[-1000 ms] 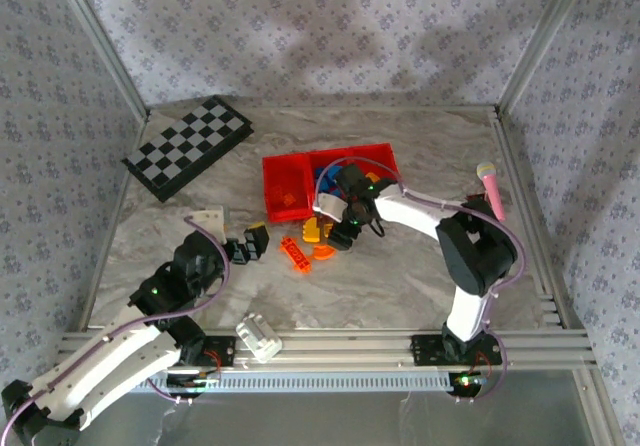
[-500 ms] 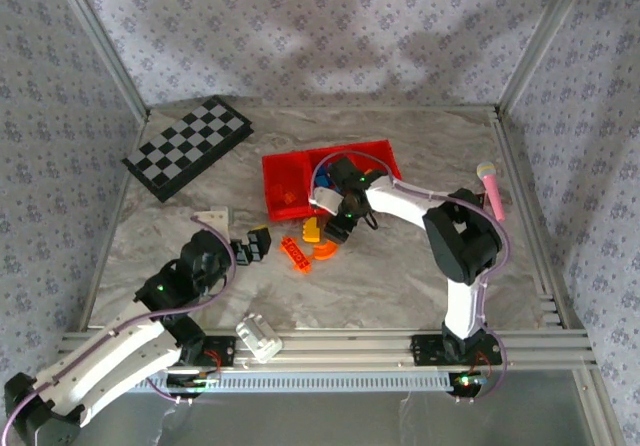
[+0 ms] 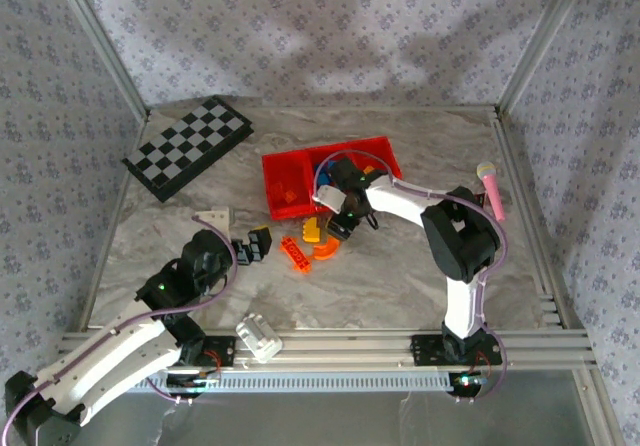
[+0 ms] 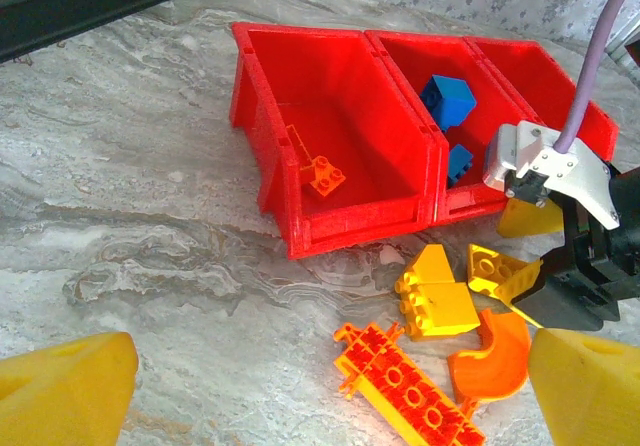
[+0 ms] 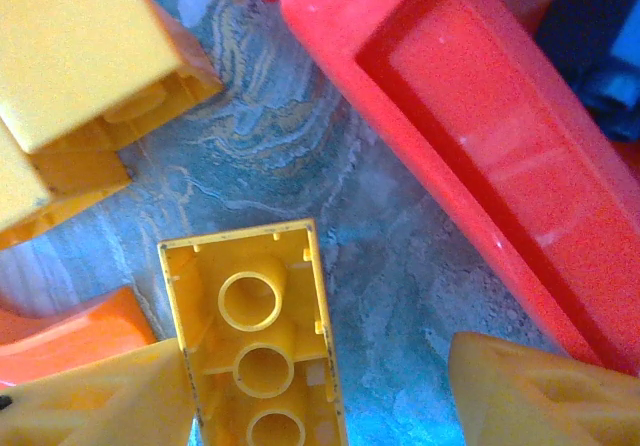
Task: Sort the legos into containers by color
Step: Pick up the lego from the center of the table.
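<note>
The red tray (image 3: 300, 162) has three compartments. Its left one holds a small orange brick (image 4: 325, 174), and the middle one holds blue bricks (image 4: 448, 99). In front of it on the table lie yellow bricks (image 4: 436, 292), an orange studded plate (image 4: 405, 386) and an orange curved piece (image 4: 490, 358). My right gripper (image 3: 341, 222) is open and low over an upside-down yellow brick (image 5: 255, 351). That brick rests against the left finger (image 5: 100, 406), with a gap to the other finger. My left gripper (image 3: 250, 246) stands open, short of the orange plate (image 3: 293, 254).
A checkered board (image 3: 187, 146) lies at the back left. A white block (image 3: 258, 336) sits by the front rail, and a small white bracket (image 3: 210, 216) is near my left arm. A pink object (image 3: 490, 188) lies at the right edge.
My right arm's elbow has swung left and its gripper has edged closer to the tray's front wall. The left arm has shifted only slightly.
</note>
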Controlling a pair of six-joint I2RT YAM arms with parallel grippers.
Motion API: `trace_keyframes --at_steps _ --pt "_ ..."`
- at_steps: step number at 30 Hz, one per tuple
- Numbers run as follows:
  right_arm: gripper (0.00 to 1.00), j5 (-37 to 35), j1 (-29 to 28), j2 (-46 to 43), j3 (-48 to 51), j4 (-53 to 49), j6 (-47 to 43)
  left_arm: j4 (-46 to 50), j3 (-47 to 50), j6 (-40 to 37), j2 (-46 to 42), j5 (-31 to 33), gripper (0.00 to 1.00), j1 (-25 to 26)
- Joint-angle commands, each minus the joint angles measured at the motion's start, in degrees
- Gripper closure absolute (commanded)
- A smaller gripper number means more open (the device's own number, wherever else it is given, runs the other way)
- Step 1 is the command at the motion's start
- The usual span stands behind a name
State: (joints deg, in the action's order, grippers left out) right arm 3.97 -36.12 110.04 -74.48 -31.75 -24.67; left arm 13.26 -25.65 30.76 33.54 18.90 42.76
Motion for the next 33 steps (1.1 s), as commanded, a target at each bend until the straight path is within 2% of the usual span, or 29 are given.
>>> trace_keyframes --at_steps 1,4,8,20,31,33 --pt "0.35 -2.4 0.3 1.0 0.8 -2.4 3.8 -1.6 0.5 0.7 -0.4 0.2 0.00 0.0" --pt "0.40 -3.6 0.5 0.7 1.3 -2.4 7.2 -1.5 0.8 0.9 -0.8 0.3 0.00 0.0" --pt "0.41 -5.2 0.7 0.3 2.5 -1.1 10.5 -1.3 1.1 1.0 -1.4 0.3 0.00 0.0" --pt "0.41 -7.2 0.3 1.6 1.9 -1.0 10.7 -0.5 1.6 1.3 -2.4 0.4 0.00 0.0" --pt "0.62 -7.9 -0.6 -0.9 1.2 -4.4 11.4 -0.1 1.9 1.3 -3.4 0.9 0.00 0.0" --pt "0.64 -8.1 -0.9 -2.3 1.4 -5.0 11.6 -0.2 2.0 1.4 -3.4 0.9 0.00 0.0"
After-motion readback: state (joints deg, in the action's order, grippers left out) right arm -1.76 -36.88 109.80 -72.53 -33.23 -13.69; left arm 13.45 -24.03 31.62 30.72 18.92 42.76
